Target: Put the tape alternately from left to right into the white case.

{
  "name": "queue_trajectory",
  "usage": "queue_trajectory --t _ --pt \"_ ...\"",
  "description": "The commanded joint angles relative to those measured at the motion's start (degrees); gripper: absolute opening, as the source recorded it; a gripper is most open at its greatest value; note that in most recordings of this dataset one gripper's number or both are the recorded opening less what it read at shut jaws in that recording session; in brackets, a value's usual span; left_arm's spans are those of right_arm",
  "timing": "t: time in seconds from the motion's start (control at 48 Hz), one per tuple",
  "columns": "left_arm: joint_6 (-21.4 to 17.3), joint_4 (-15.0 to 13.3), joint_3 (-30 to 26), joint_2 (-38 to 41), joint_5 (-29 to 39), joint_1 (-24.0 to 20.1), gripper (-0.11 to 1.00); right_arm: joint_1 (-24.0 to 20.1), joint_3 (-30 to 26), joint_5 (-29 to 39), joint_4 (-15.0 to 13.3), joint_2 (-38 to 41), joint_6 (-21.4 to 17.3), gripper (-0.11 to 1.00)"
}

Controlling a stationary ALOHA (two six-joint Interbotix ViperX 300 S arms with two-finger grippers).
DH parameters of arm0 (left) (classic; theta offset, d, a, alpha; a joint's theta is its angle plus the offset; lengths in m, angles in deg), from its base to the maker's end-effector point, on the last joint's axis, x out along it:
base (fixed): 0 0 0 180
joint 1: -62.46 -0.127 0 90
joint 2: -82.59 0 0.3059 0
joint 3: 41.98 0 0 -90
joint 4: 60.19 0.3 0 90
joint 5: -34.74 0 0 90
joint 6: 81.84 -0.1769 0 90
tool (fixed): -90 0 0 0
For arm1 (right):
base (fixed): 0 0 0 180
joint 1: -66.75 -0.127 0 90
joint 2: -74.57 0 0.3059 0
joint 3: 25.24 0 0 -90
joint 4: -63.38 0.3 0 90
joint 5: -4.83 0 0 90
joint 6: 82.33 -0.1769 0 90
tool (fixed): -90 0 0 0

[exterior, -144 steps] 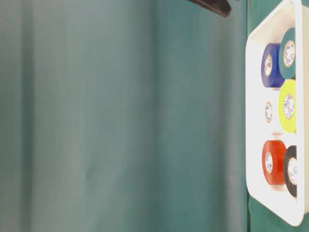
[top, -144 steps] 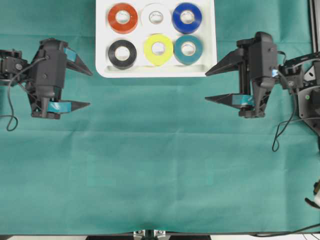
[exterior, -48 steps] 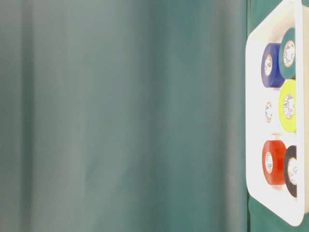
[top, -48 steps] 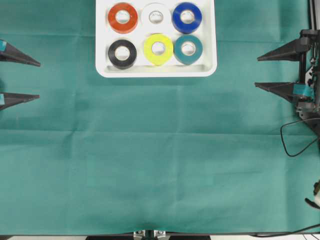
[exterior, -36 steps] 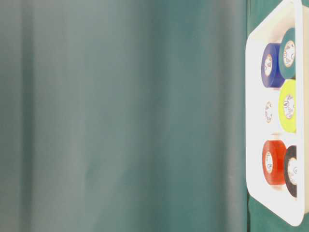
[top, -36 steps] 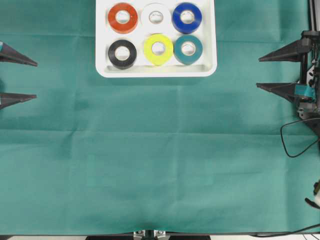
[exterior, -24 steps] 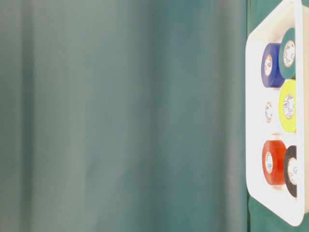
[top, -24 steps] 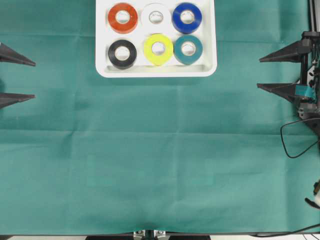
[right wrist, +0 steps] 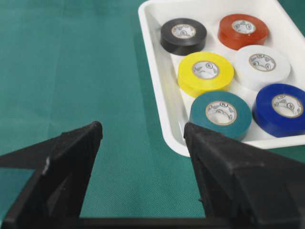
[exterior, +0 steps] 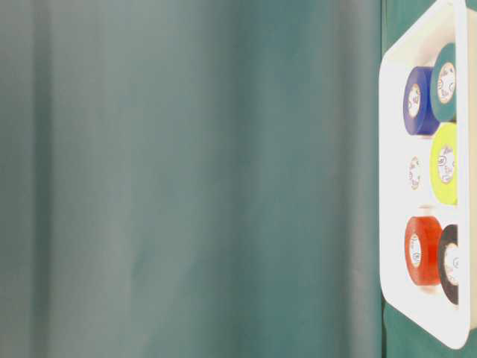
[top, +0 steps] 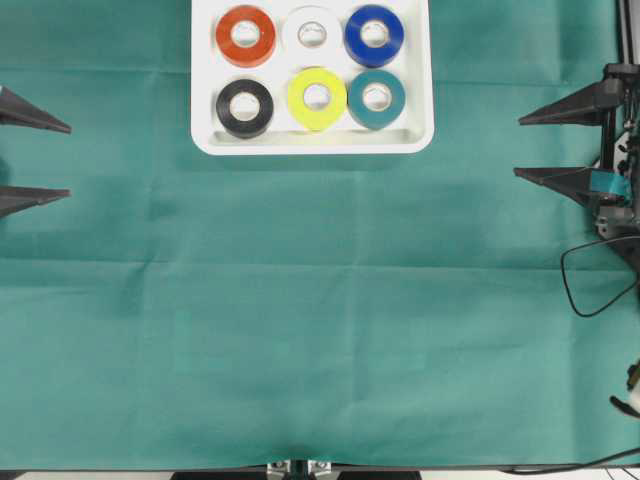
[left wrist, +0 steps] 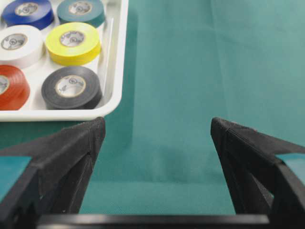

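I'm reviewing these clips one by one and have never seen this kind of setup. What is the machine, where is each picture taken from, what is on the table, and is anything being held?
It is a two-armed robot at a table with a green cloth. One picture looks straight down, one is taken low beside the table and appears turned sideways, and two come from cameras on the wrists, looking out between each gripper's black fingers. In the overhead view the left gripper and right gripper sit at the table's edges, both open and holding nothing. The white case holds all six rolls of tape: red, white, blue, black, yellow and teal.
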Motion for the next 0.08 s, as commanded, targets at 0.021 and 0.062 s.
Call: queue_trajectory --t 0.021,0.062 --pt "0.1 0.0 -0.6 0.5 -0.3 -0.3 0.68 -0.1 -0.6 -0.2 0.0 0.4 0.0 0.77" --pt "0.1 0.0 -0.6 0.5 -0.3 -0.3 0.68 -0.1 -0.6 -0.2 0.1 0.4 0.0 0.77"
